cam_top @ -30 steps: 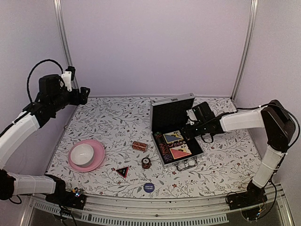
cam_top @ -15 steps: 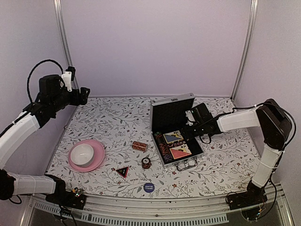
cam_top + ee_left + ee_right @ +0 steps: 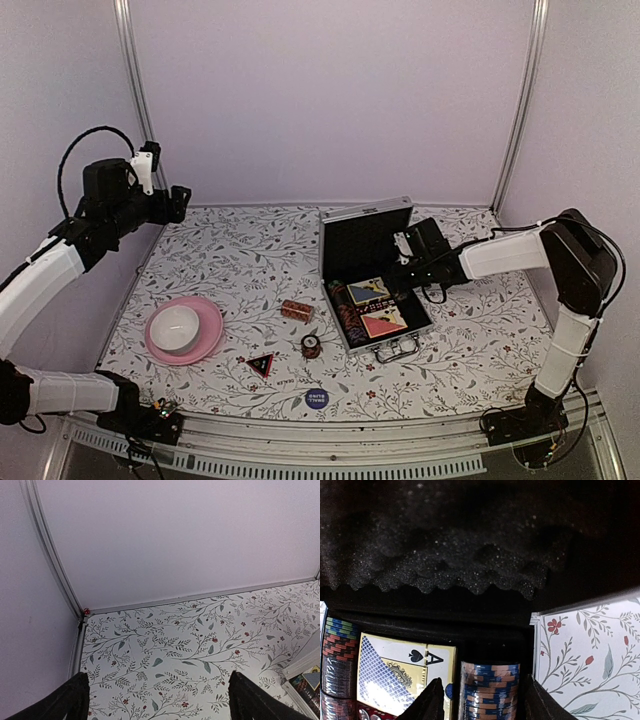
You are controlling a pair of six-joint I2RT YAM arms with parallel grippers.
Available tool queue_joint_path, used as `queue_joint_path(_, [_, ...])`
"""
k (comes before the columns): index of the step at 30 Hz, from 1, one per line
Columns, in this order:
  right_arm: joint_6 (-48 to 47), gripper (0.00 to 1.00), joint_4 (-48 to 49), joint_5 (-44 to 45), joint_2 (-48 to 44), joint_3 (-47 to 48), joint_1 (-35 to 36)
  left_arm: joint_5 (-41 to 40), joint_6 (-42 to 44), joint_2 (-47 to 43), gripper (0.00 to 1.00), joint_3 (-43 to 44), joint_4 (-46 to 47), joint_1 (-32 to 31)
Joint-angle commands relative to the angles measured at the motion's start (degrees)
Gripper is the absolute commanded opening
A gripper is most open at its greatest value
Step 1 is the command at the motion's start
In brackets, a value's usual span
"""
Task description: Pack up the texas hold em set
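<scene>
While the right arm's elbow and upper link have swung a little inward toward the silver case (image 3: 377, 300) over the last second, its wrist has hardly shifted from the far right corner of the tray, just in front of the raised lid (image 3: 364, 240); nothing on the table (image 3: 230, 260) has moved in that time, and the left arm has not stirred. In the right wrist view the right gripper (image 3: 482, 697) stands with its jaws apart on either side of a chip stack (image 3: 490, 687) in the case's right-hand slot, with a visible gap on the left side, so it grips nothing; beside that stack lies a card deck (image 3: 402, 672) showing the ace of spades, and more chips (image 3: 337, 660) fill the slot at the other edge. The left gripper (image 3: 159, 702) hangs high near the back left corner, jaws wide and empty, pointing nearly level toward the back wall over bare patterned cloth. The small settling of the arm suggests that the chips in the slot are seated and that the right arm is free to go for the next piece; that is a judgement only. Four parts of the set lie outside the case, well apart from it to its left: the small brown box (image 3: 297, 310), the loose striped chips (image 3: 311, 346), the red-black triangle (image 3: 261, 364) and the blue disc (image 3: 316, 398); the pink plate (image 3: 207, 336) with its white bowl (image 3: 175, 324) is no part of the job; the packing looks roughly half done, and the lid cannot be shut yet.
</scene>
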Motion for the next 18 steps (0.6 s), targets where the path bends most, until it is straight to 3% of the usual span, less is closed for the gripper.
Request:
queue_joint_path(1, [-0.8, 0.57, 2.3, 0.0, -4.2, 0.5, -0.2, -0.7, 0.7, -0.4, 0.97, -0.7, 0.4, 0.7])
queue_joint_path(11, [1.9, 0.65, -1.3, 1.3, -15.5, -8.0, -0.3, -0.8, 0.8, -0.4, 0.97, -0.8, 0.3, 0.8])
queue_joint_path(18, [7.7, 0.66, -1.3, 0.5, -17.9, -14.1, -0.3, -0.9, 0.9, -0.4, 0.97, -0.8, 0.4, 0.8])
